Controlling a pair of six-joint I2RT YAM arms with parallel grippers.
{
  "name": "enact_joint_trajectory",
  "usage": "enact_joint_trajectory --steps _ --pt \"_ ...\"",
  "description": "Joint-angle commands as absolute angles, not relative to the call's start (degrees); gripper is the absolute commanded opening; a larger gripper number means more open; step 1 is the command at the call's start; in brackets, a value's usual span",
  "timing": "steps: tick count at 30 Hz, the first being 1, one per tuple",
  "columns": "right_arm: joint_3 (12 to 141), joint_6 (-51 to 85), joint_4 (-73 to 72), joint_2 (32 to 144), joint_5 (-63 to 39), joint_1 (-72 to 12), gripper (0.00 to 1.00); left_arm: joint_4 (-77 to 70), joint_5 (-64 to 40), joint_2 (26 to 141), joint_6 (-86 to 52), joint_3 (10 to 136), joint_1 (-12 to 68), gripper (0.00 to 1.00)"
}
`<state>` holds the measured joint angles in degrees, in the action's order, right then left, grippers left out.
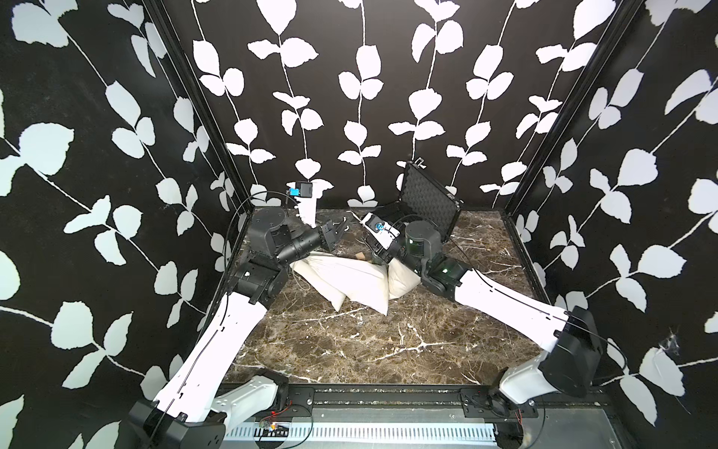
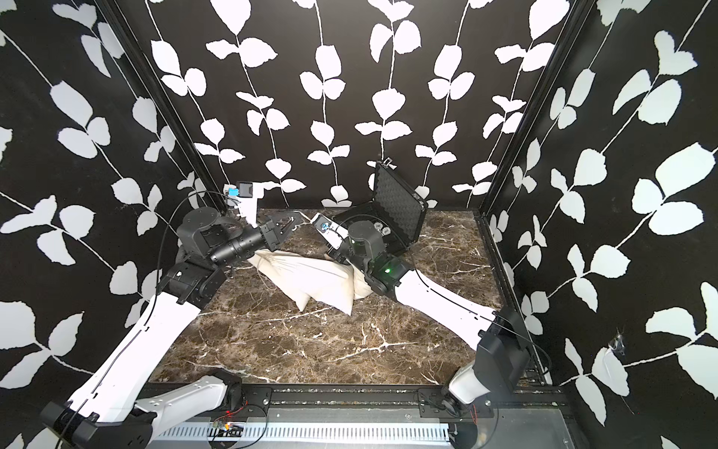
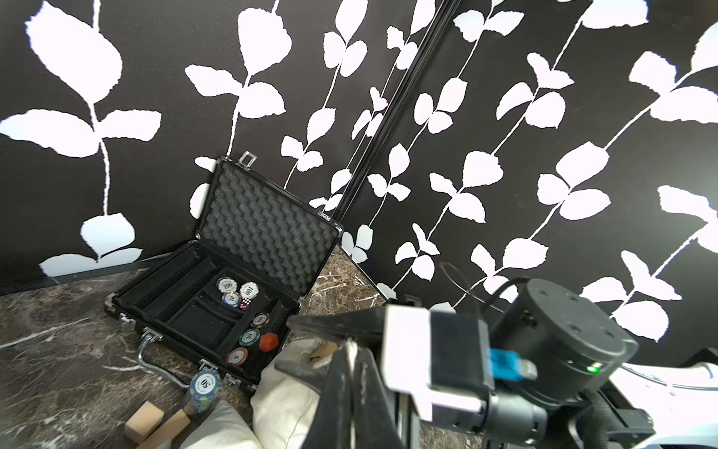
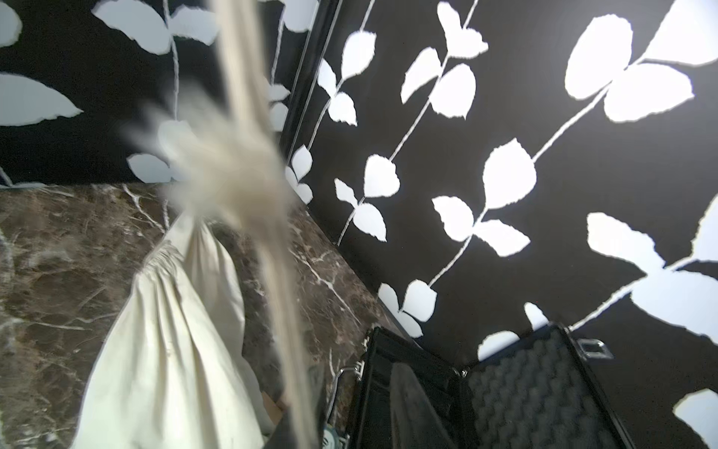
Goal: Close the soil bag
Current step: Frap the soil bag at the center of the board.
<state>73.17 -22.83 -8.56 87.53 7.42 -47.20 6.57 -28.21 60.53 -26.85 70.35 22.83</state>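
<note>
Left wrist view is the useful one here: the left gripper point(image 3: 351, 350) has its black fingers pressed together on a thin white drawstring point(image 3: 352, 359), with fibres showing in the seam. Just past it, the right gripper point(image 3: 301, 346) shows two dark fingers a little apart over the bag cloth. Honestly I can't tell if they're pinching anything.

In the right wrist view a frayed cord point(image 4: 248, 97), pale and fuzzy, runs blurred right past the lens.

In both top views the soil bag point(image 1: 349, 283) point(image 2: 322, 280) is soft cream cloth, creased and slumped. It lies on the brown, white-veined marble table point(image 1: 369, 350), a bit toward 12 o'clock from centre. The left gripper sits around the bag's 11-to-12 and the right gripper around its 1.

At the table's 1 o'clock corner there's an open black poker chip case point(image 1: 427, 202) with its egg-crate foam lid up and round chips point(image 3: 248, 289) in the tray.
</note>
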Motion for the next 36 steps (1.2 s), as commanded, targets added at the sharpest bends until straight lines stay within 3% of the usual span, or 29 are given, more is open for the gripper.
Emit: enact_joint_trajectory --steps 1,3,10,13,18,22,26,31,34,36 --pt "72.94 -21.96 -1.52 88.16 18.10 -43.88 0.17 5.55 -21.55 54.20 -23.88 73.60 22.15 0.00" --pt "69.88 -21.09 1.00 87.35 22.01 -41.50 0.12 7.62 -17.58 52.53 -23.02 73.57 22.01 0.00" --pt "62.26 -26.03 7.90 82.61 36.72 -37.01 0.13 7.88 -13.96 50.67 -24.83 73.00 19.44 0.00" --pt "64.38 -27.04 12.92 77.59 37.44 -36.92 0.13 8.47 -14.35 50.51 -25.48 74.28 18.15 0.00" --pt "61.93 -28.98 11.64 73.59 38.02 -32.97 0.23 8.63 -13.61 49.63 -26.01 74.31 16.33 0.00" --pt "56.43 -24.50 11.46 74.92 36.63 -26.32 0.17 8.12 -14.47 49.64 -27.54 73.60 14.47 0.00" --pt "51.84 -21.93 9.70 75.52 30.34 -25.04 0.13 6.04 -17.47 50.70 -30.66 72.28 12.10 0.00" --pt "53.12 -18.80 11.11 73.68 11.94 -25.20 0.01 3.36 -21.31 52.33 -33.53 70.19 10.20 0.00" --pt "52.91 -17.72 8.98 74.04 0.02 -26.17 0.05 3.07 -23.67 53.24 -33.58 69.15 10.25 0.00" --pt "53.06 -17.64 6.99 74.50 -4.62 -28.61 0.18 3.31 -25.48 54.02 -33.56 68.93 10.27 0.00"
